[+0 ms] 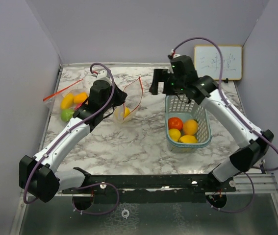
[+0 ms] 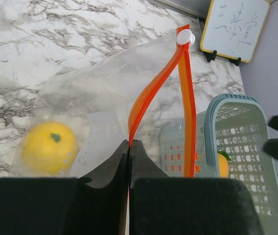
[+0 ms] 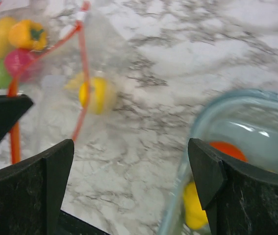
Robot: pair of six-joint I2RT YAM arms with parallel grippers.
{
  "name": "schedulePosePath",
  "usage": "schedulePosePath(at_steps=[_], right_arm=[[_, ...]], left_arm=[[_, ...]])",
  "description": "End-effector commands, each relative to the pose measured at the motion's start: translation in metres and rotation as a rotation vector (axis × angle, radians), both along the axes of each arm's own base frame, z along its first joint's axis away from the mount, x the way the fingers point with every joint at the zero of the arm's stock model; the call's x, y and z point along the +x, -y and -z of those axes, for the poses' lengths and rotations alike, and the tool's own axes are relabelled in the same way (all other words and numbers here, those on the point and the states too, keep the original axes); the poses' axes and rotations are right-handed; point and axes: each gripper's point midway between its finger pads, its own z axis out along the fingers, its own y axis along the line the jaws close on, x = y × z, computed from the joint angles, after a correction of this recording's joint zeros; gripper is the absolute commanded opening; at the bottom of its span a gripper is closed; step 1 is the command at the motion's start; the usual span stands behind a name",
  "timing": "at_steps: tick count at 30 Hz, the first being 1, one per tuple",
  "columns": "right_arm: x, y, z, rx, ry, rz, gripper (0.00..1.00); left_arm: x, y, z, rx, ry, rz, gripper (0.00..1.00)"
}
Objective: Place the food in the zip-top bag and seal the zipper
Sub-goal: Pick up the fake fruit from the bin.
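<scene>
A clear zip-top bag (image 1: 131,100) with an orange-red zipper stands open at mid table, one yellow fruit (image 1: 125,112) inside. My left gripper (image 1: 114,100) is shut on its zipper strip (image 2: 151,95); in the left wrist view the jaws (image 2: 129,143) pinch the strip, with the yellow fruit (image 2: 48,147) to the left and the white slider (image 2: 184,36) at the top. My right gripper (image 1: 157,81) is open and empty, above the table between bag and basket; it also shows in the right wrist view (image 3: 131,169). Red, orange and yellow fruits (image 1: 183,129) lie in the basket.
The pale green mesh basket (image 1: 205,128) stands right of centre. A second bag (image 1: 72,103) with yellow, orange, green and pink fruits lies at the far left. A small whiteboard (image 1: 218,62) stands at the back right. Walls close in the left and right sides.
</scene>
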Motion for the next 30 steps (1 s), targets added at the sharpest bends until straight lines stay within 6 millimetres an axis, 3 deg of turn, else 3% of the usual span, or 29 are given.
schedulePosePath(at_steps=[1, 4, 8, 13, 19, 25, 30], right_arm=[[-0.036, 0.112, 0.037, -0.188, -0.182, 0.236, 1.0], [-0.063, 0.143, 0.077, -0.27, -0.317, 0.284, 0.98], [-0.085, 0.159, 0.126, -0.339, -0.458, 0.331, 0.97], [-0.073, 0.166, 0.161, -0.366, -0.494, 0.378, 0.97], [-0.061, 0.188, 0.191, -0.53, -0.511, 0.433, 0.98], [-0.074, 0.195, 0.234, -0.578, -0.574, 0.428, 0.97], [-0.086, 0.187, 0.251, -0.533, -0.613, 0.385, 0.64]], left_arm=[[0.0, -0.004, 0.002, 0.01, 0.014, -0.01, 0.0], [0.0, -0.004, 0.006, 0.017, 0.009, -0.005, 0.0], [0.0, -0.001, 0.004, 0.011, 0.012, 0.008, 0.0], [0.001, 0.0, 0.001, 0.014, 0.018, 0.015, 0.0], [0.002, -0.002, -0.006, 0.026, 0.034, 0.014, 0.0], [0.003, -0.004, -0.005, 0.037, 0.026, 0.007, 0.0], [0.004, -0.008, -0.006, 0.054, 0.027, 0.0, 0.0]])
